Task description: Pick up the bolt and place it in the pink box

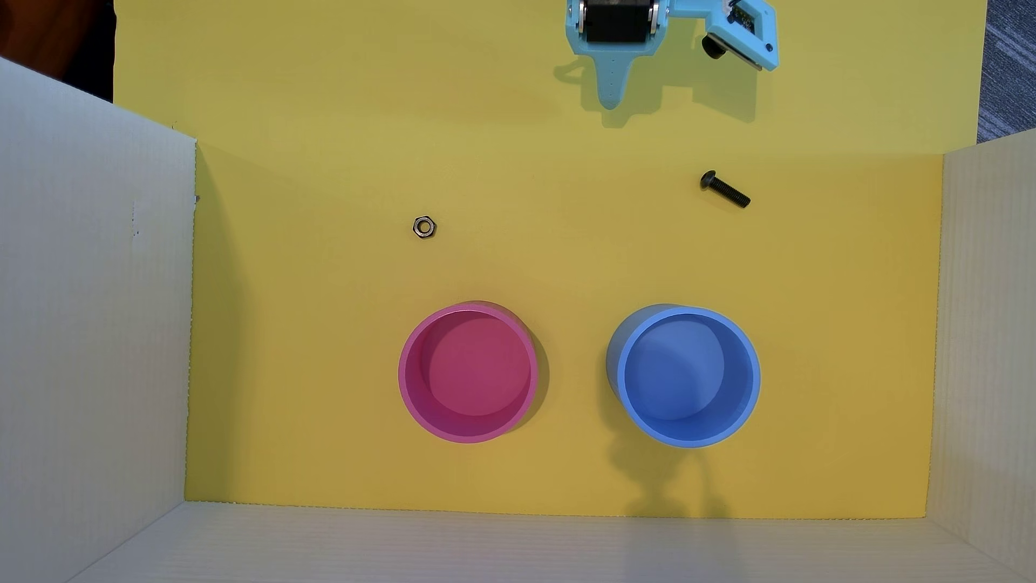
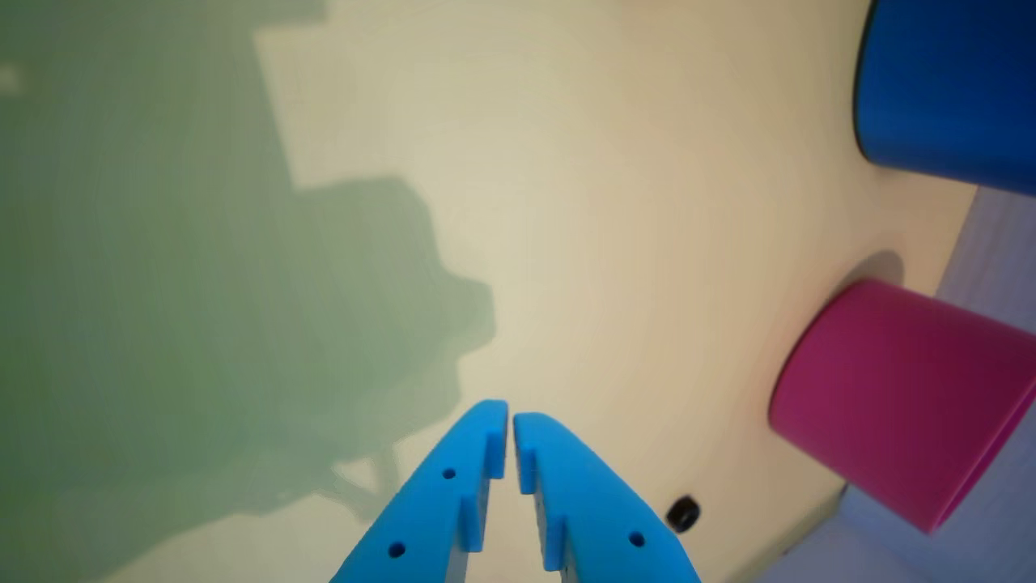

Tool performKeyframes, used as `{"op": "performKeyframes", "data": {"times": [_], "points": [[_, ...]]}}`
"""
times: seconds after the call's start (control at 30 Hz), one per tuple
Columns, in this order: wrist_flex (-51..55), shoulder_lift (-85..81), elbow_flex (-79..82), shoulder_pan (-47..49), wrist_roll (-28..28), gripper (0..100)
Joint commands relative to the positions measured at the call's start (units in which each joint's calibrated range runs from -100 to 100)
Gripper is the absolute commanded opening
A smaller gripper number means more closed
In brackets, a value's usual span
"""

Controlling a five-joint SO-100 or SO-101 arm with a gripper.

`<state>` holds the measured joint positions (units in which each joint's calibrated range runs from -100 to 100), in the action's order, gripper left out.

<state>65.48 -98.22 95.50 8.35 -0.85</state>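
Light-blue end effector (image 2: pixel 511 421) with tips pressed nearly together and empty at the far edge of the yellow bench (image 1: pixel 560 269), black bolt (image 1: pixel 725 189) lying flat to its right in the overhead view, pink box (image 1: pixel 468 373) nearer, left of the blue container (image 1: pixel 687 375), hex nut (image 1: pixel 424 227) far-left of the pink box.

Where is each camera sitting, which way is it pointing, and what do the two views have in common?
Overhead view: fixed above, looking straight down on the yellow floor; the gripper enters at the top edge.
Wrist view: rides on the arm, looking along the nearly closed fingers across the floor.
Shared: the pink box, blue container and hex nut; the bolt shows overhead only.
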Motion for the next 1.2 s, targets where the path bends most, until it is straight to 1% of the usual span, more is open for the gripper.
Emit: {"op": "performKeyframes", "data": {"times": [0.0,0.17,0.3,0.4,0.63,0.87,1.0,1.17], "points": [[-0.23,0.07,-0.74,1.81,0.26,1],[-0.66,0.07,-2.19,4.23,-0.32,1],[-4.95,0.07,-4.36,5.93,-0.21,1],[-6.24,0.07,-5.63,7.40,-0.27,1],[-4.52,0.91,-12.68,10.19,-0.27,2],[-0.75,1.42,-26.97,10.27,-0.27,2],[3.63,9.50,-31.68,10.27,-0.42,2],[7.23,28.69,-42.26,10.34,-4.33,2]]}}
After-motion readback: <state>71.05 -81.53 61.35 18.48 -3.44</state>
